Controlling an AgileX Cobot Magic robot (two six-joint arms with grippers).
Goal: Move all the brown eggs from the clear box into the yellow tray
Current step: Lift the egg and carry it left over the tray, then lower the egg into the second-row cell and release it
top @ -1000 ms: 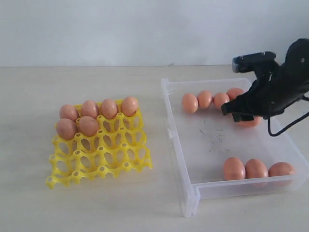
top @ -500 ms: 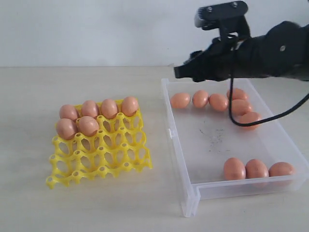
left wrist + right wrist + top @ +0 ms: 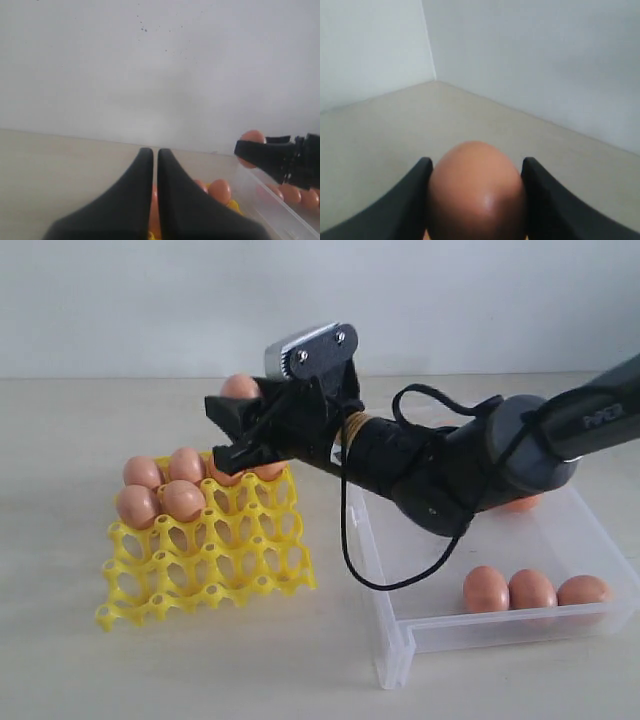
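My right gripper (image 3: 228,428) is shut on one brown egg (image 3: 240,387), which fills the space between its fingers in the right wrist view (image 3: 476,192). It hangs above the back right corner of the yellow tray (image 3: 230,560). Several brown eggs (image 3: 160,495) sit in the tray's back cups. The clear box (image 3: 400,630) lies to the right with three brown eggs (image 3: 530,590) at its front right; the arm hides most of its back. My left gripper (image 3: 155,152) is shut and empty, and it does not show in the exterior view.
The right arm and its black cable (image 3: 350,540) stretch across the box's left wall. The left wrist view shows the right gripper's finger (image 3: 265,152) with its egg (image 3: 252,137), and more eggs (image 3: 290,192) in the box. Pale tabletop surrounds tray and box.
The right arm rose out of the clear box and swung left with an egg in its jaws, ending above the tray's back right corner.
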